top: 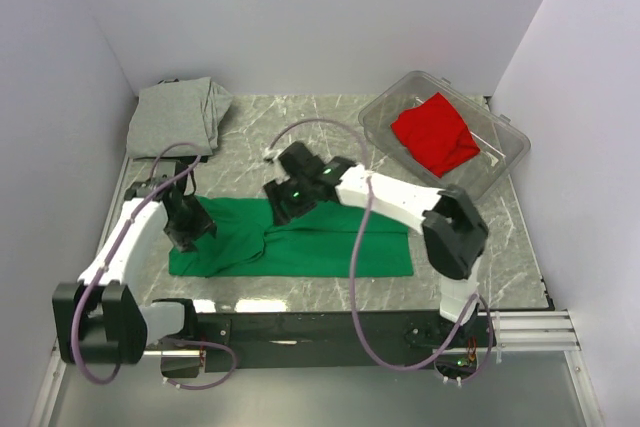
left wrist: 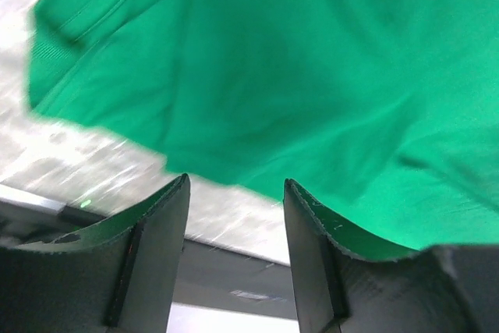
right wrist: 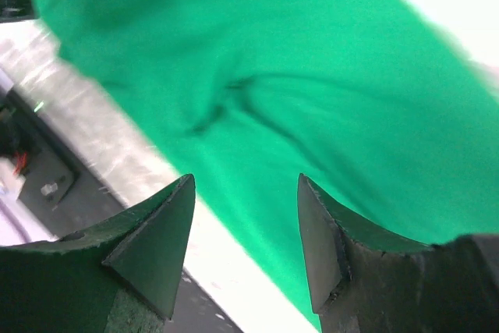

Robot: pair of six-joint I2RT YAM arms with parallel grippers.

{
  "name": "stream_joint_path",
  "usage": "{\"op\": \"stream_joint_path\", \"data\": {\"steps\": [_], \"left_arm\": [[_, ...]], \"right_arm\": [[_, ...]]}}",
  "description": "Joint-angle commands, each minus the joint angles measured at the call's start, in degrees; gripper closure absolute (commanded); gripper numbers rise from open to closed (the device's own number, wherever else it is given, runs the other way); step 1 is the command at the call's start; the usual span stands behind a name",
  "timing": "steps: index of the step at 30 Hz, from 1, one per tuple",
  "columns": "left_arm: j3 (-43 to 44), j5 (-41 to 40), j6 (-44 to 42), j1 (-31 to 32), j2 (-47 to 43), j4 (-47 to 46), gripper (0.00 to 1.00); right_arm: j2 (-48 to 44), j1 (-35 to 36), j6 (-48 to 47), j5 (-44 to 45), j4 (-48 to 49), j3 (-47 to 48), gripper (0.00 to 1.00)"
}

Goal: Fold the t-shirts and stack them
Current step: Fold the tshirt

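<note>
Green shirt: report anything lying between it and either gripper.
Nothing visible. The left gripper and right gripper both hang open directly above the green shirt, with only its cloth ahead of them. The grey shirt and the bin lie apart at the back.

Bright, even overhead light with soft shadows. White glare streaks the marble tabletop [top: 330, 112] near its front edge. Both wrist views are motion-blurred, smearing the green t-shirt [left wrist: 312, 76].

In both wrist views the green shirt [left wrist: 312, 76] runs past the picture's edges beyond the jaws, and the table [left wrist: 74, 157] beside it is smeared with blur. From above, each arm covers the cloth under its jaws, so the tips of the left gripper [top: 190, 233] and right gripper [top: 283, 203] cannot be made out
</note>
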State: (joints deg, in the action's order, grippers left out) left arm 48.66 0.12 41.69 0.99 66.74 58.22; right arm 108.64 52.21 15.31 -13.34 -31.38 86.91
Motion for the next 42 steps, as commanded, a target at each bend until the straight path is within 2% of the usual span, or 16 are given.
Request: {"op": "stream_joint_path", "data": {"steps": [1, 7, 13, 22, 29, 42], "left_arm": [[3.8, 4.08, 2.68, 0.06, 4.44, -7.84, 0.43], [7.23, 9.19, 5.67, 0.15, 15.86, -18.9, 0.42], [11.8, 7.97, 3.67, 0.32, 28.07, -21.65, 0.42], [18.04, 2.08, -1.08, 3.66, 38.28, -20.6, 0.4], [21.47, 1.38, -2.84, 5.86, 45.22, -19.99, 0.4], [39.83, 0.06, -7.5, 11.83, 59.64, -14.01, 0.4]], "right_arm": [[-4.66, -7.52, 0.51, 2.8, 0.96, -4.54, 0.38], [-4.85, -18.43, -2.03, 1.84, 1.76, -7.37, 0.38], [-2.03, -23.72, -5.02, -0.1, 2.2, -10.26, 0.39], [-2.03, -25.66, -3.45, -1.51, 4.74, -18.08, 0.39], [-0.98, -26.01, -0.99, 0.94, 5.36, -21.43, 0.4], [-3.78, -26.1, 6.92, 3.32, 0.62, -28.81, 0.41]]}}
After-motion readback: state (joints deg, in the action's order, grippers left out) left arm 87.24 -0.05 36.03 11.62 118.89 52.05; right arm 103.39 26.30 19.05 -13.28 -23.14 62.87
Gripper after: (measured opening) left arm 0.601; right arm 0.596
